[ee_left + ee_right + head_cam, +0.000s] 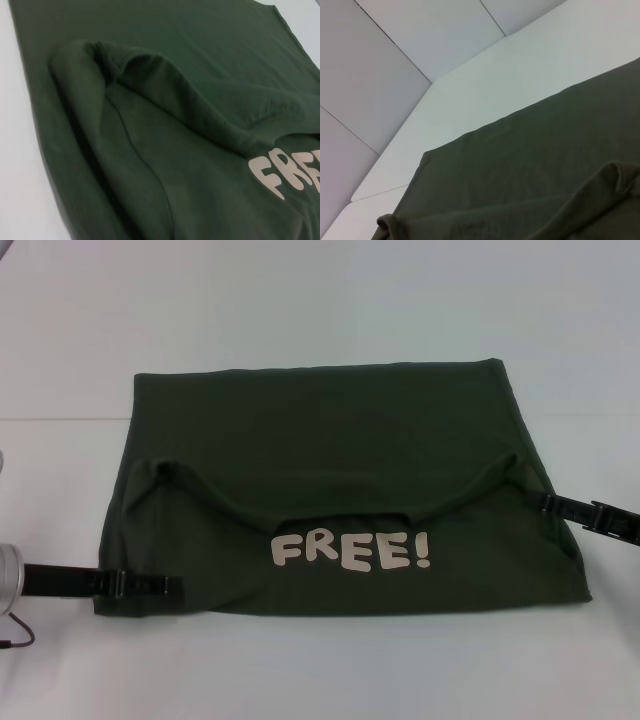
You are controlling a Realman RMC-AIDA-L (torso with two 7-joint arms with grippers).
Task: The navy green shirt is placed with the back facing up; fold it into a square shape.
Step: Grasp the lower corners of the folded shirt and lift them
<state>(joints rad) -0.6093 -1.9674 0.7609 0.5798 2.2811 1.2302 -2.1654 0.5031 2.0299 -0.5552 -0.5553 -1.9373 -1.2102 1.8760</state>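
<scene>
Folding is well under way, as we are reading it: the white table (320,310) is carrying the navy green shirt (330,440), which is lying across its middle as a wide, doubled rectangle. One layer is lying turned over toward us, so the pale "FREE!" lettering (352,552) is showing on the near part, and the upper layer's edge is sagging in a curve just above it, from one side to the other. That edge is bunching into a raised ridge (165,95) in the left wrist view, so we are judging this cross fold as laid but not yet smoothed.

We are keeping the left gripper (165,585) at the shirt's near left corner, its fingers touching the hem there; we cannot tell whether they are pinching cloth. We are keeping the right gripper (555,504) at the right edge, where the upper layer ends, and there too the grip is unclear.

Next, we are judging, the move is calling for flattening that slack edge, then bringing one side across to the other for a square.
</scene>
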